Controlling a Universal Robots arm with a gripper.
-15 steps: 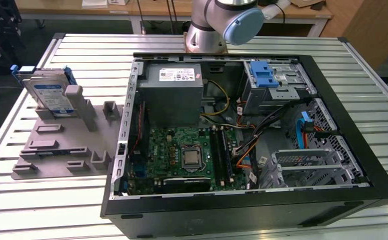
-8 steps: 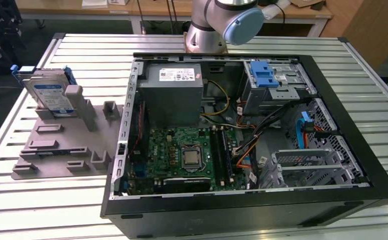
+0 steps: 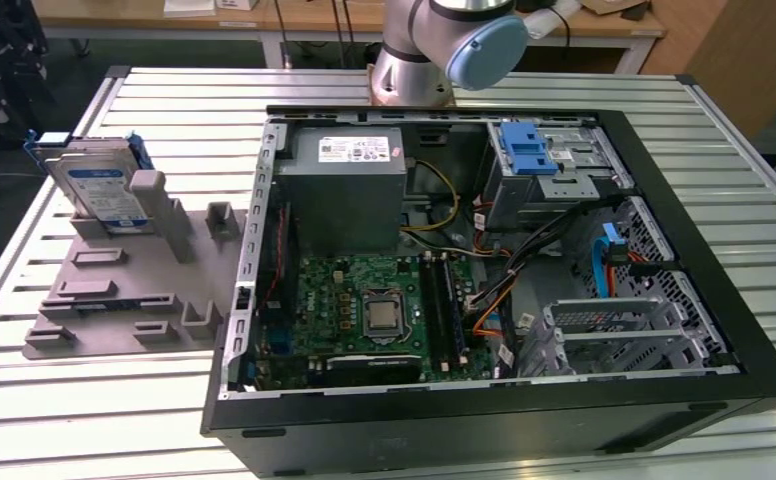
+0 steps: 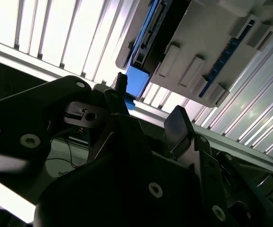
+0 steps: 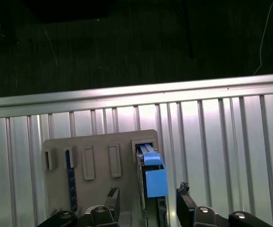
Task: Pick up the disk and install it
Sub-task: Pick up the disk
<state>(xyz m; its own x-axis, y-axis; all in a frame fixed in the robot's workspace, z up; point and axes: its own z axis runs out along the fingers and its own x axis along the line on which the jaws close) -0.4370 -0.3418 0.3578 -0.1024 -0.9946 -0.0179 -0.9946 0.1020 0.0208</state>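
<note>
The disk (image 3: 101, 190) stands on edge in a slot of the grey holder (image 3: 108, 290) at the exterior view's left, its blue-and-white label facing outward. In the first wrist view I look down on the disk's blue carrier edge (image 5: 153, 177) in the holder (image 5: 98, 146). My gripper (image 5: 148, 196) hangs above it, open, one dark fingertip (image 5: 113, 195) on each side and nothing held. The second wrist view has the gripper (image 4: 148, 109) in front of the disk's blue corner (image 4: 137, 80) and the holder (image 4: 198, 42).
An open computer case (image 3: 495, 420) lies on the slatted metal table (image 3: 95, 410), to the holder's right in the exterior view. Inside are a grey box with a white sticker (image 3: 348, 185) and a silver cage with a blue latch (image 3: 535, 155). The arm's base (image 3: 408, 70) stands behind the case.
</note>
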